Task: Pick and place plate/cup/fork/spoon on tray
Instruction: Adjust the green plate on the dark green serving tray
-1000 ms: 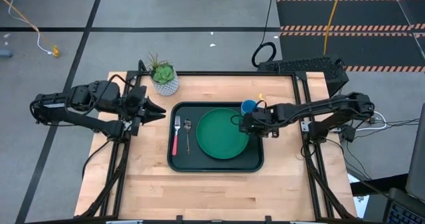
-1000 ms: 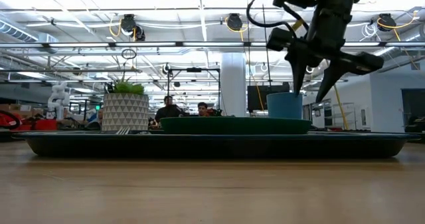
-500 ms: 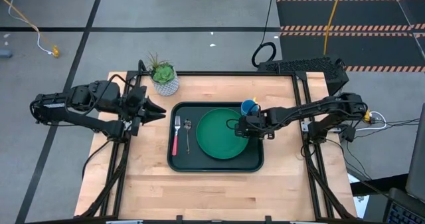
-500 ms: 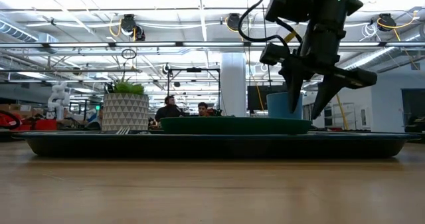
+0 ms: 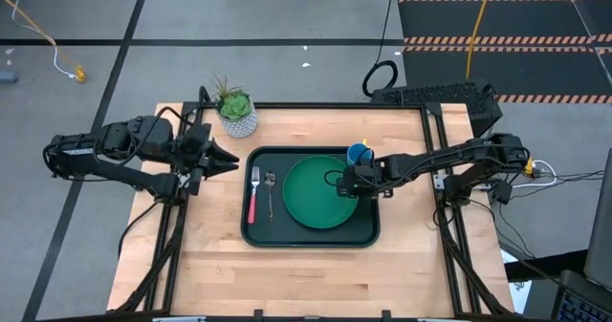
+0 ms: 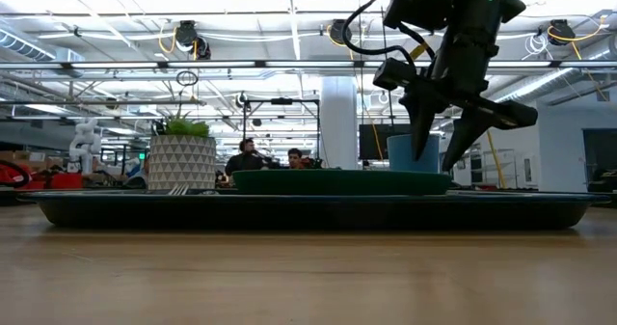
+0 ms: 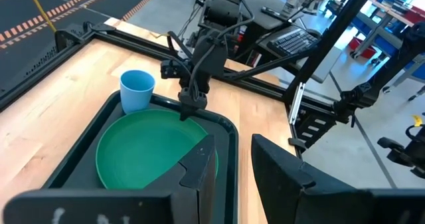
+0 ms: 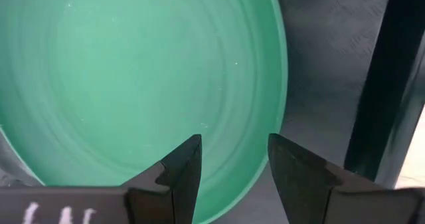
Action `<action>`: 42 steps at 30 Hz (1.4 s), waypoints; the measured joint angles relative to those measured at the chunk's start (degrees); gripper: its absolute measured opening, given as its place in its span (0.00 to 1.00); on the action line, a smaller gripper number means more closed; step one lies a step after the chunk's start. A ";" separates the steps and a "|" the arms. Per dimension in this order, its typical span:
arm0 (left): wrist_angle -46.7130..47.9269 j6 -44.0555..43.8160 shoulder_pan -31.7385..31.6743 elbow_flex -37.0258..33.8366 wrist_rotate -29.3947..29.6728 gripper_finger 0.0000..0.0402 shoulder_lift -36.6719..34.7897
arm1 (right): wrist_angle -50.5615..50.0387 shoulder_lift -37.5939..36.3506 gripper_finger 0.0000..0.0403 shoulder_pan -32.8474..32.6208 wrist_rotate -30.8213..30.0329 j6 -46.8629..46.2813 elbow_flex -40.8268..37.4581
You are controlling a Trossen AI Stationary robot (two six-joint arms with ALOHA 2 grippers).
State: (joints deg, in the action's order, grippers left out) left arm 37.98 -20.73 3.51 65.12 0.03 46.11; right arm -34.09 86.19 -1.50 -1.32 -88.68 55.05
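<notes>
The dark tray (image 5: 368,228) lies mid-table. The green plate (image 5: 311,198) lies flat in it. The pink-handled fork (image 5: 253,198) and the silver spoon (image 5: 271,194) lie side by side on the tray's left part. The light-blue cup (image 5: 359,154) stands upright in the tray's far right corner. My right gripper (image 5: 335,181) is open, pointing down just above the plate's right part, and I see no touch in the low view (image 6: 436,161) or in its wrist view (image 8: 232,147). My left gripper (image 5: 232,160) is open and empty, just left of the tray's far left corner.
A white patterned plant pot (image 5: 237,119) stands at the table's far edge, left of the tray. Bare wood (image 5: 306,279) lies between the tray and the table's near edge. People show in the room beyond the table (image 6: 246,156).
My right gripper has gone toward the table's left edge, from the plate's right rim in over the plate, and a little down. It stays open. The plate, cup, fork and spoon have not moved.
</notes>
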 joint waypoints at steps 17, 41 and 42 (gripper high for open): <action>0.02 0.00 0.02 0.00 0.01 0.25 0.00 | -1.70 0.64 0.41 -0.09 1.34 0.84 0.00; 0.04 1.38 0.00 0.00 0.01 0.25 0.00 | 4.49 0.87 0.41 -0.38 1.37 2.62 -1.55; 0.04 1.55 0.00 0.00 0.01 0.25 0.00 | 4.71 0.87 0.41 -0.55 1.37 2.62 -1.55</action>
State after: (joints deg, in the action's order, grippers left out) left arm 38.02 -19.18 3.51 65.12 0.03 46.11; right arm -29.38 87.07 -2.05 0.05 -86.06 53.49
